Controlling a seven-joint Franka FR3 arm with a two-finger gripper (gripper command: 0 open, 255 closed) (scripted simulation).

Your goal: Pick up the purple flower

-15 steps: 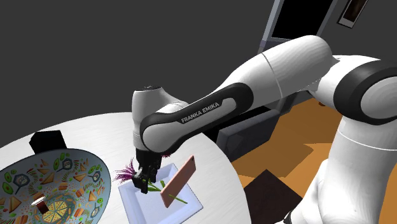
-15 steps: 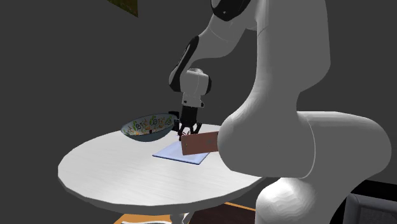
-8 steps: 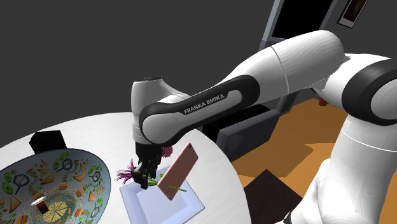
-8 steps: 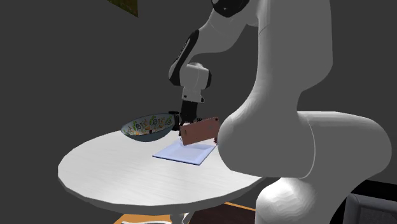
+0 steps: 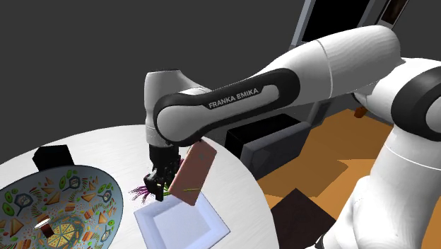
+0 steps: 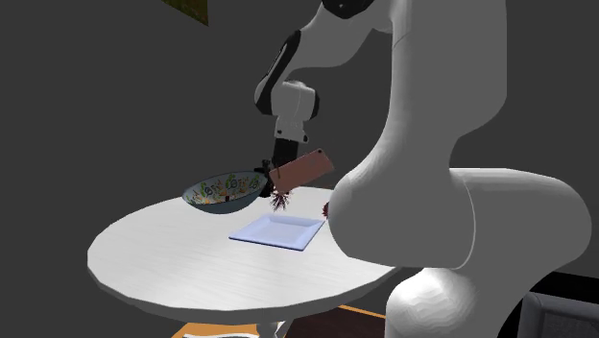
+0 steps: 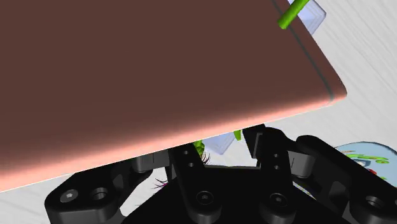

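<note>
Shoulder view: locate the purple flower (image 5: pixel 141 191) at the tip of the gripper (image 5: pixel 160 189), its spiky head projecting toward the view's left, between the patterned bowl (image 5: pixel 63 205) and a brown slab (image 5: pixel 192 170). In the second exterior view, confirm that the flower (image 6: pixel 281 199) hangs just under the gripper (image 6: pixel 277 181), clear of the white square plate (image 6: pixel 278 230) and of the round white table (image 6: pixel 173 259). In the wrist view, note the fingers (image 7: pixel 188 162) drawn in on the flower's green stem (image 7: pixel 198 145), with purple petals showing beside them. Treat the flower as clamped by its stem. The brown slab is also off the plate, tilted, with its lower end against the gripper; you cannot tell what supports it. A second length of green stem (image 7: pixel 289 16) shows past the slab's far edge. The plate lies flat on the table beneath the gripper, near the bowl. A black box (image 5: pixel 53 155) sits on the table beyond the bowl.
</note>
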